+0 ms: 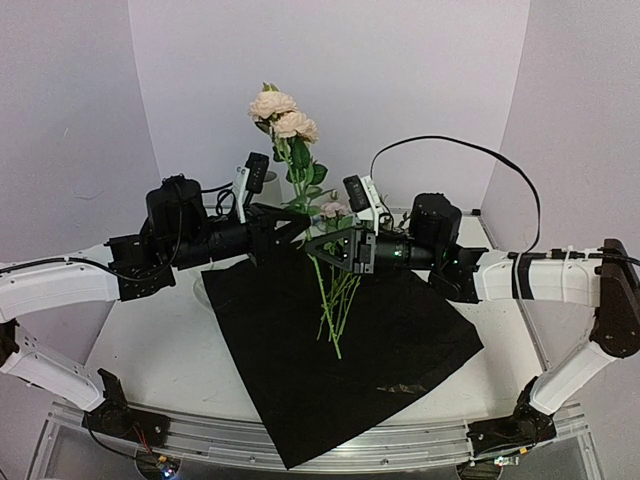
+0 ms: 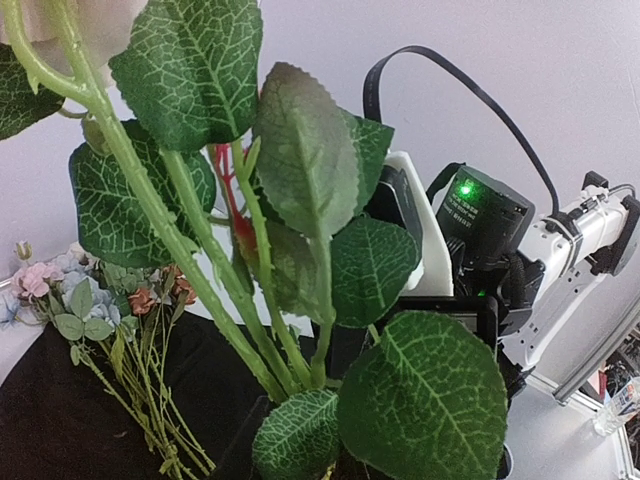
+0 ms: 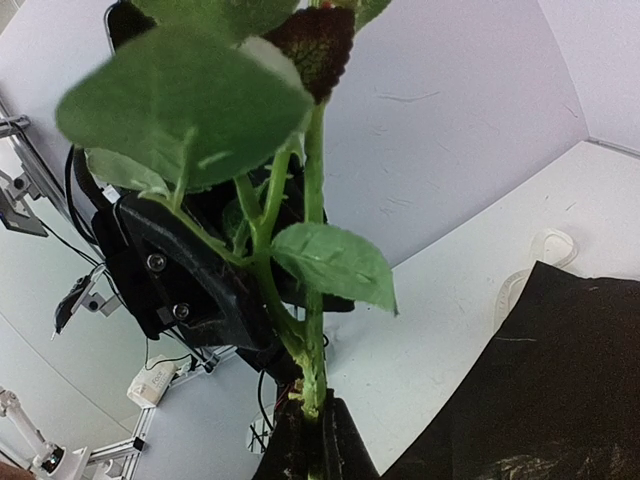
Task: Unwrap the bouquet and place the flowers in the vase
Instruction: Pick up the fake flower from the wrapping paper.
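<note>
**Inspector:** Black wrapping sheet (image 1: 380,340) lies spread flat beneath both hands, so unwrapping is judged done. State of the hands?

**Assessor:** The right gripper (image 3: 308,432) is clamped partway up the stem of the rose spray (image 1: 297,158). The spray rises upright directly above its fingers, with peach blooms at the top. The left gripper (image 1: 283,226) sits just to the left of the right one, close against the same stems. Leaves hide its fingers in the left wrist view, so I cannot tell whether it grips the stems or merely flanks them.

**Inspector:** Other stock?

**Assessor:** Several loose flowers (image 1: 335,295) lie on the sheet below the right gripper, stems pointing toward the bases.

**Inspector:** And the vase?

**Assessor:** At the back, partly hidden behind the left gripper.

**Inspector:** Recommendation for the step in hand?

**Assessor:** It looks like a hand-over or re-grip of the spray.
- One hand should hold firmly before the other lets go.
- Grip bare stem, not leaf, and keep the stems vertical.
- Lift clear of the loose flowers before heading for the vase.
- The top-heavy blooms may swing the spray if it is held slackly.
</note>
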